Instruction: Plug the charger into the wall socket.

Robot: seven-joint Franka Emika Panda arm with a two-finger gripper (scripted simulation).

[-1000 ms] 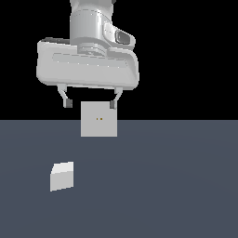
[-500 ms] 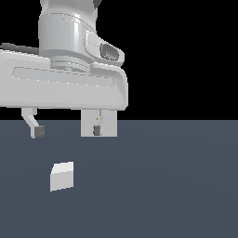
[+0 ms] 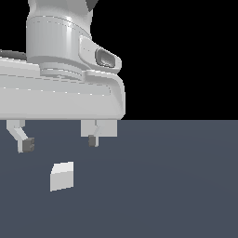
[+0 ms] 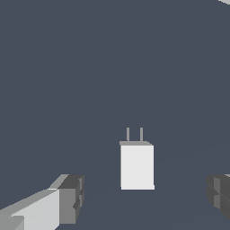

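The charger (image 3: 62,175) is a small white block lying on the dark grey floor at the exterior view's lower left. In the wrist view the charger (image 4: 137,166) shows two thin prongs pointing away from the camera. My gripper (image 3: 59,143) is open and empty, hanging just above the charger without touching it. In the wrist view the gripper (image 4: 145,196) has its dark fingertips (image 4: 72,198) spread wide on either side of the charger. The wall socket (image 3: 108,128) is mostly hidden behind my hand; only its lower half shows, and its two dots are covered.
The dark grey floor (image 3: 176,186) runs flat across the exterior view's right, with a black background above it. The large white hand body (image 3: 60,93) fills the exterior view's upper left.
My hand has come nearer the camera, toward the exterior view's left and lower, ending over the charger. It now covers most of the socket. The charger has not moved.
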